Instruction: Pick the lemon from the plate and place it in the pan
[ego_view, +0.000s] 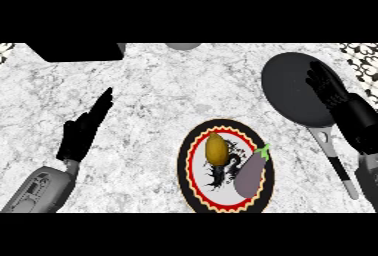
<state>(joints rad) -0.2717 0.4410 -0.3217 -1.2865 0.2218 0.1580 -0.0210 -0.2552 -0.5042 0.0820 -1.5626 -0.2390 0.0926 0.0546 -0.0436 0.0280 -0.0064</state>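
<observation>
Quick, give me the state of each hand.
Left hand: open, fingers straight, holding nothing.
Right hand: open above the pan, holding nothing.

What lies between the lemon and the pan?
In the head view, the plate's rim, then bare marble counter, separates the lemon from the pan; the eggplant sits lower.

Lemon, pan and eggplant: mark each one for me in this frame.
lemon (215, 148), head view, middle of its skin.
pan (289, 89), head view, bare inner base.
eggplant (251, 172), head view, middle of its purple body.

Lemon (215, 148) on plate (193, 150), pan (291, 90) beside it.
</observation>
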